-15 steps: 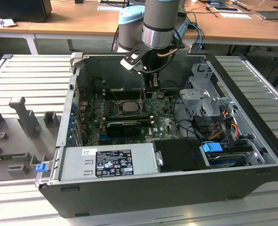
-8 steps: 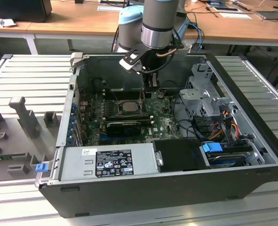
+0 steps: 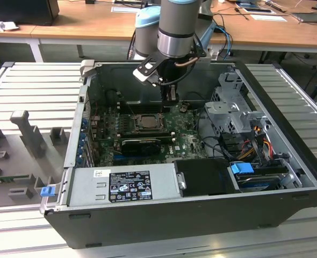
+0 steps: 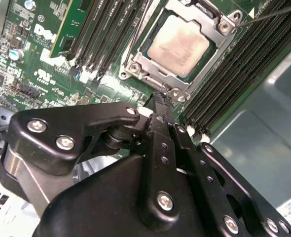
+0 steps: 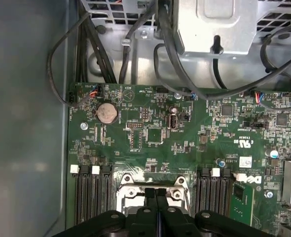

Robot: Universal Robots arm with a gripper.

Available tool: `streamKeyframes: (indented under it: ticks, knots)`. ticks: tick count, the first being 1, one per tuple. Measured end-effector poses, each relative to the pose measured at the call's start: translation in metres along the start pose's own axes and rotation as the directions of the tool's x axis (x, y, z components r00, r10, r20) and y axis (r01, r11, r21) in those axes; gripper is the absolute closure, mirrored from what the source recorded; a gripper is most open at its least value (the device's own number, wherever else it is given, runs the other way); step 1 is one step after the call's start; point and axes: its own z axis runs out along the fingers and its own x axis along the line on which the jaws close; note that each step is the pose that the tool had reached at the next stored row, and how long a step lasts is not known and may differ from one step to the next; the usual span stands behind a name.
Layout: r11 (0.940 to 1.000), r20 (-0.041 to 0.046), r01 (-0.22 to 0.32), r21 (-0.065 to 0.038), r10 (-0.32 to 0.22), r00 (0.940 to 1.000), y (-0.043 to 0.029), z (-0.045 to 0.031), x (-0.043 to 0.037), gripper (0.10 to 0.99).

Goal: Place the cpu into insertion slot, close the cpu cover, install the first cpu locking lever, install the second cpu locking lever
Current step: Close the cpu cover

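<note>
The cpu (image 4: 178, 45), a pale square chip, lies flat in the insertion slot (image 4: 150, 45) on the green board. The dull-metal cpu cover (image 4: 219, 43) lies down over it, framing the chip. My gripper (image 4: 160, 101) is shut, its black fingertips together with nothing seen between them, right at the slot's edge by the cover's small tab. A thin metal lever rod (image 4: 276, 12) runs out past the slot's far corner. In the first wrist view the fingers (image 5: 150, 200) hide most of the slot (image 5: 128, 181). In the exterior view the gripper (image 3: 170, 100) hangs just beside the slot (image 3: 146, 121).
Long black RAM slots (image 4: 111, 34) flank the socket on both sides. The open case holds a power supply (image 3: 123, 185), a black card (image 3: 142, 144), a metal drive cage (image 3: 231, 107) and loose cables (image 5: 170, 54). The case's back wall (image 3: 126, 80) stands close behind the arm.
</note>
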Motion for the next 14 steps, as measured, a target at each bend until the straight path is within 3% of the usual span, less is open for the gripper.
streamKeyframes:
  ticks: [3,8,14]
  knots:
    - [0.9998,-0.0008,0.018,0.0,-0.018,0.9998,-0.0105,0.0085,0.0005,0.98]
    - [0.9998,-0.0024,0.019,0.0,-0.019,0.9998,-0.0271,0.0094,0.0011,0.98]
    - [0.9998,-0.0024,0.019,0.0,-0.019,0.9998,-0.0403,0.0098,0.0016,0.98]
